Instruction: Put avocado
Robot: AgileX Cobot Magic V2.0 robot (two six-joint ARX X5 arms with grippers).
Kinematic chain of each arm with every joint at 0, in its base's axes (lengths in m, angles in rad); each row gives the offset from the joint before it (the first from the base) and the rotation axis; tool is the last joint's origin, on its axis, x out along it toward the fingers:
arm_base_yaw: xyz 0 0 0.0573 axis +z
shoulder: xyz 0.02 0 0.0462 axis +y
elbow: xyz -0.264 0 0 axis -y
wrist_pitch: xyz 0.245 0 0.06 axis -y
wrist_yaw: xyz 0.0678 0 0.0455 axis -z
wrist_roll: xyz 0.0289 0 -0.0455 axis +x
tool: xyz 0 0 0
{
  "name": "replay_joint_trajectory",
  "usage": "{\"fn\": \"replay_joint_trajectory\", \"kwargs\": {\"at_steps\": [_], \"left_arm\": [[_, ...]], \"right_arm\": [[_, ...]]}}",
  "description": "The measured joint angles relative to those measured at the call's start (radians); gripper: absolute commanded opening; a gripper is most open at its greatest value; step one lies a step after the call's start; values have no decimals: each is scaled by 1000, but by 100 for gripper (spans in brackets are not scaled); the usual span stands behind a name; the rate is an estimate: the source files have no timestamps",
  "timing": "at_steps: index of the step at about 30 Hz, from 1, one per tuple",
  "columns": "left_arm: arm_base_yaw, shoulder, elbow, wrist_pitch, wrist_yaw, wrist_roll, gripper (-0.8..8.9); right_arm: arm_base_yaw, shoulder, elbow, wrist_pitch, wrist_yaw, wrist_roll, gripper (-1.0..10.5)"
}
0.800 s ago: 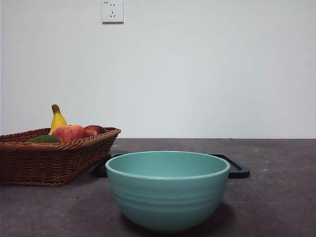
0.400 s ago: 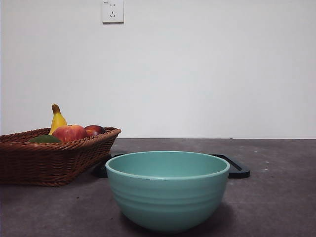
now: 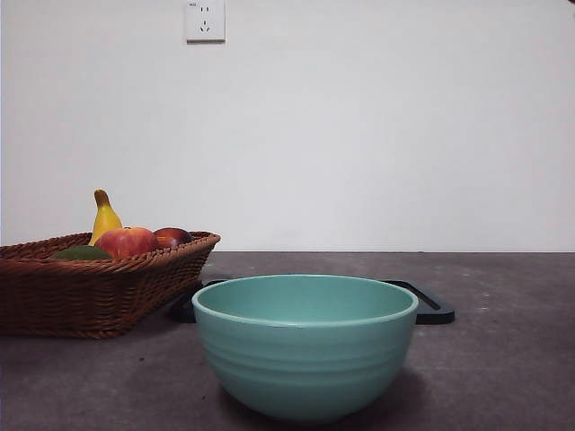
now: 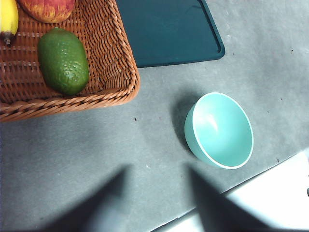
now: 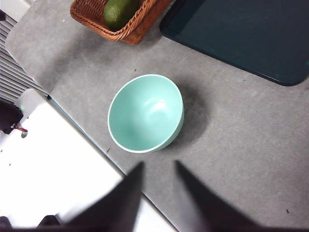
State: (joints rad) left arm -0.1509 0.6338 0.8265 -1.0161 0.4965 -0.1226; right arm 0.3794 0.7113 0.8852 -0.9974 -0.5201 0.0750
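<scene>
Green and bumpy, the dark oval avocado [image 4: 63, 61] lies in the brown woven wicker basket [image 4: 116, 58], close to the basket's low rim. In the front view only its top [image 3: 81, 253] peeks over the rim at the left of the frame. Beside it in the basket are a red-orange apple [image 3: 127, 241], a yellow banana [image 3: 104, 217] standing up behind the apple, and a dark red round fruit [image 3: 172, 236].

A light teal round bowl [image 3: 305, 346] sits on the grey table [image 3: 503, 359] near the middle of the front view, apart from the basket. Nothing is in the bowl. Behind it lies a flat dark tray with a handle [image 3: 429, 303].

High on the white wall is a white power socket [image 3: 205, 20]. It has tiny writing at its corner, too small to read.

Both arms hang high above the table. The left gripper [image 4: 157, 198] has its jaws spread and holds nothing. The right gripper [image 5: 159, 193] has its jaws spread too, and they are empty.
</scene>
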Motion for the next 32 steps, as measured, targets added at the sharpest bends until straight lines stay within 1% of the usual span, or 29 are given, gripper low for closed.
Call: {"fn": "replay_joint_trajectory", "kwargs": {"at_steps": [2,3,11,16,21,25,32], "left_arm": [[0,0,0,0,0,-2,415],[0,0,0,0,0,-6,415],[0,29,7,14,-7,-21,415],[-8,110,19,101,-45,-22,414],[-45,238,42,177,-135,-22,413],[-82,365,80,240,-234,-21,411],[-142,608,175,287,-401,-5,409]], "right_arm": [[0,0,0,0,0,0,350],[0,0,0,0,0,0,355],[0,0,0,0,0,0,355],[0,0,0,0,0,0,355],[0,0,0,0,0,0,355],[0,0,0,0,0,0,355],[0,0,0,0,0,0,355]]}}
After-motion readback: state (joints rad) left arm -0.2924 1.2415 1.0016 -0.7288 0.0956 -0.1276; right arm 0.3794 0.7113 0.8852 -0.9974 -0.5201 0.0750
